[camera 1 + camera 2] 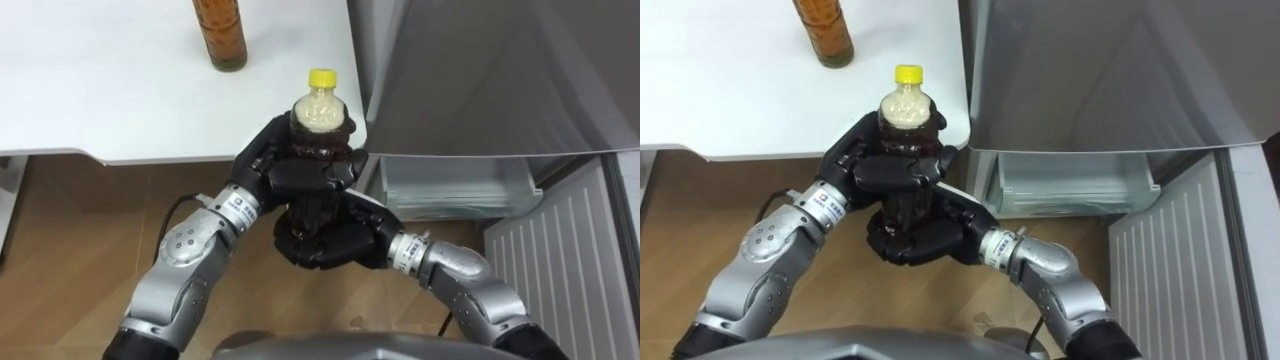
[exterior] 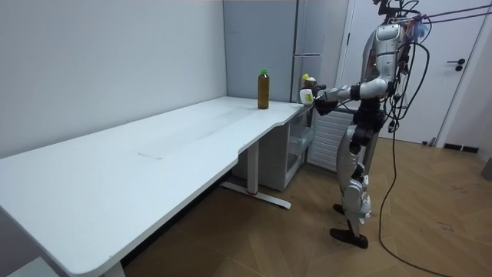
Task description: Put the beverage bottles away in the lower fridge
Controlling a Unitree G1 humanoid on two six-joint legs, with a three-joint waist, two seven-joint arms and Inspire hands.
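Note:
A dark drink bottle [image 1: 320, 125] with a yellow cap is held upright in front of me, off the table's corner. My left hand [image 1: 290, 160] is curled round its upper body. My right hand [image 1: 330, 240] cups it from below, fingers curled round its base. A second bottle [image 1: 220, 35] of amber drink stands on the white table [image 1: 110, 90]; in the room view this bottle [image 2: 263, 89] has a green cap. To my right the lower fridge [image 1: 450, 190] stands open, with a clear drawer inside. The held bottle [image 1: 905, 130] is left of that opening.
The grey fridge body [image 1: 500, 70] rises at the right. Its open lower door [image 1: 570, 260] with white ribbed lining juts out at the lower right. I stand on a wooden floor [image 2: 430, 223] at the end of the long table [image 2: 154, 154], facing the fridge [image 2: 307, 46].

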